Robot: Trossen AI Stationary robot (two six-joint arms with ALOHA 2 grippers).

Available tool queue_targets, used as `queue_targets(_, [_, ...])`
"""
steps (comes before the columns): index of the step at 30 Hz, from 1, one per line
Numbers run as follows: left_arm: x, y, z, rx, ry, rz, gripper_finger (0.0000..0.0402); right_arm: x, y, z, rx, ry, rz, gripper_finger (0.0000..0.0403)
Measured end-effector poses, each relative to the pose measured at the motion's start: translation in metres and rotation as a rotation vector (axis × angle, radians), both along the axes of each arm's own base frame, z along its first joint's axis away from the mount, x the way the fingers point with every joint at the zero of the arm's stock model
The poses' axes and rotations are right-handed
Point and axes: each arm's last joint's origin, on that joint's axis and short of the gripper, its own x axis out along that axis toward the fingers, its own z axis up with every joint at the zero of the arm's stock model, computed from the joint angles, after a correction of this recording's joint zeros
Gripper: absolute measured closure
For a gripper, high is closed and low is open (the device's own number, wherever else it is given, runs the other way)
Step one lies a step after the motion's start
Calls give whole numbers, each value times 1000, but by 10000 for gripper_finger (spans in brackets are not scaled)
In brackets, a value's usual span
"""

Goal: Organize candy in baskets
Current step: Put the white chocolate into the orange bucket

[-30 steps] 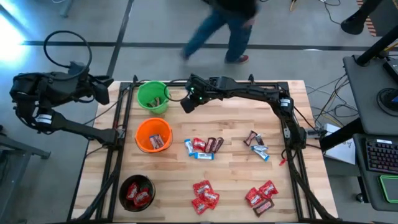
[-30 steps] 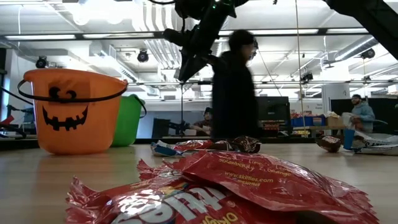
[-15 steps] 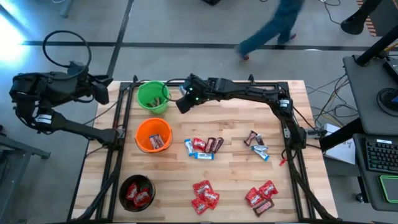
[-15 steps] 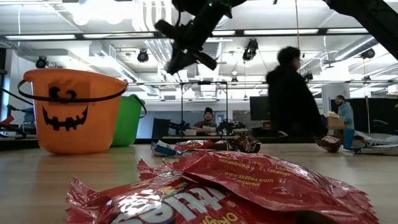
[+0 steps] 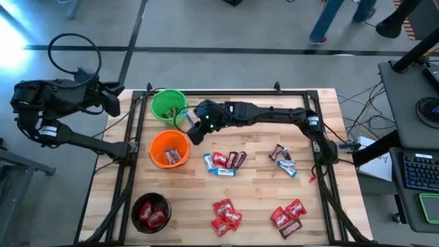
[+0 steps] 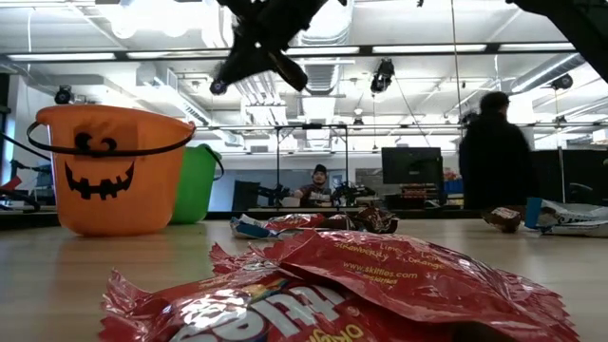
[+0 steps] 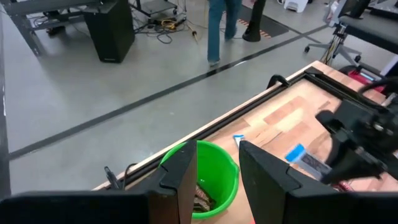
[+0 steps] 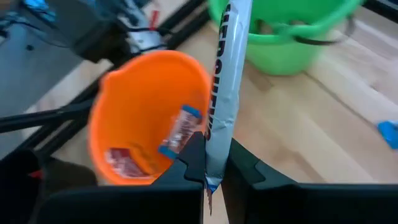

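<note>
My right gripper (image 5: 194,130) hangs above the table between the green basket (image 5: 168,106) and the orange basket (image 5: 169,149), shut on a blue-and-white wrapped candy (image 8: 225,74). The orange basket (image 8: 149,118) holds a few candies. The black basket (image 5: 151,211) at the near left holds red candy. More candy lies in clusters on the table (image 5: 225,162), (image 5: 282,159), (image 5: 225,214), (image 5: 288,216). My left gripper (image 7: 214,177) waits open beyond the table's left edge, raised, facing the green basket (image 7: 205,183). My right gripper pinches one end of the candy's wrapper (image 8: 213,163) between its two fingers. The fingers slant down from the table's right side toward the left. The candy sticks straight out past the fingertips, lifted clear, its free end over the green basket's near rim (image 8: 292,37).
A black metal frame (image 5: 137,137) borders the table. A loose blue candy (image 8: 388,134) lies on the wood near the green basket. Red candy wrappers (image 6: 332,285) fill the low view's foreground. People stand and walk in the room beyond the far edge.
My right gripper has swung with the candy from beside the green basket toward the table's left and near edge, closer to the orange basket, tipping as it went and staying shut. A person has walked across the floor behind the table.
</note>
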Motion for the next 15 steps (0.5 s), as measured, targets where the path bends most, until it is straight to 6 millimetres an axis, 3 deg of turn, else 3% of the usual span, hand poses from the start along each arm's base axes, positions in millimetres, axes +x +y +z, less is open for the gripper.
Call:
queue_targets(8, [0, 0, 0, -44, -52, 30, 299, 11, 19, -2, 24, -87, 23, 390])
queue_targets(15, [2, -1, 1, -84, -85, 18, 299, 32, 30, -43, 88, -47, 57, 390])
